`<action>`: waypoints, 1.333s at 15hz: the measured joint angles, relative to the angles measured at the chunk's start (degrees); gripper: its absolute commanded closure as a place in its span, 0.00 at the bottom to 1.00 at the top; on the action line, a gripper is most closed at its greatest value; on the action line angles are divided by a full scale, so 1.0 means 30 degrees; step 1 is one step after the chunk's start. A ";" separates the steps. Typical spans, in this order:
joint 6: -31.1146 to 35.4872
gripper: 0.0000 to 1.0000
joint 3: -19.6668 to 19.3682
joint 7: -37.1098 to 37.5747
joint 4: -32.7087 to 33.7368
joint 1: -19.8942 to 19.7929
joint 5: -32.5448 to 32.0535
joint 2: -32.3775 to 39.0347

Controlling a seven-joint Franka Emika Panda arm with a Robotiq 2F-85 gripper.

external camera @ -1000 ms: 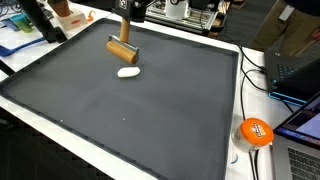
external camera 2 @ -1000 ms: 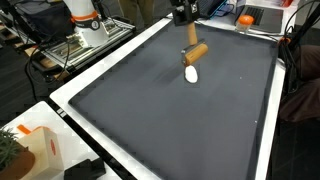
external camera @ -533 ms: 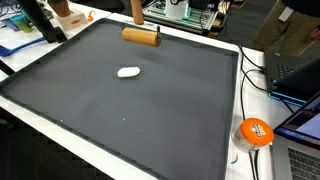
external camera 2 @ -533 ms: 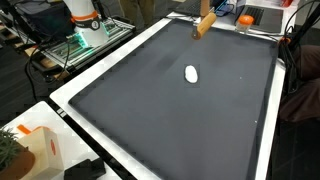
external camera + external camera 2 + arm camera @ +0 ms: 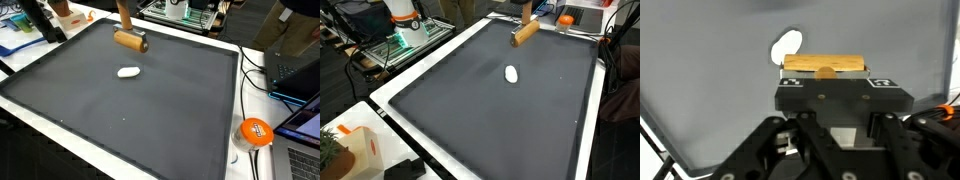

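Observation:
A wooden mallet hangs above the far edge of the black mat (image 5: 150, 110). Its round head (image 5: 130, 40) lies level, and its handle (image 5: 124, 14) rises out of the top of the picture. The head (image 5: 525, 33) appears in both exterior views. My gripper (image 5: 826, 74) is shut on the handle; in the wrist view only the head (image 5: 825, 66) shows past the black gripper body. In both exterior views the gripper itself is cut off by the top edge. A small white oval piece (image 5: 127, 71) (image 5: 511, 73) (image 5: 787, 45) lies on the mat, nearer than the mallet and apart from it.
The mat lies inside a white border (image 5: 425, 68). A jar with an orange lid (image 5: 254, 131) and cables lie off its corner, beside laptops (image 5: 298, 70). The arm's base (image 5: 405, 25) stands off the mat's side. A white box (image 5: 350, 148) sits at the near corner.
The mallet, already held in the air, has been lifted a little higher and moved slightly sideways. The white piece has not moved.

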 measured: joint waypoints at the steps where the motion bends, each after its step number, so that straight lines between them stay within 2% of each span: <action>1: 0.0447 0.78 -0.0380 0.0834 -0.0352 0.0050 -0.0184 0.0239; 6: 0.1930 0.78 -0.2077 0.4933 -0.1899 0.0101 -0.1374 0.1196; 10: 0.2136 0.78 -0.2577 0.8810 -0.2446 0.0447 -0.2263 0.1185; 11: 0.2248 0.53 -0.2591 1.0059 -0.2571 0.0627 -0.2820 0.1093; 13: 0.2250 0.53 -0.2590 1.0296 -0.2578 0.0786 -0.2898 0.1110; 14: 0.2250 0.78 -0.2605 1.0270 -0.2569 0.0783 -0.2897 0.1156; 17: 0.2095 0.78 -0.2662 1.0827 -0.2518 0.0807 -0.2931 0.1290; 20: 0.1127 0.78 -0.2643 1.4087 -0.2475 0.1185 -0.2790 0.1391</action>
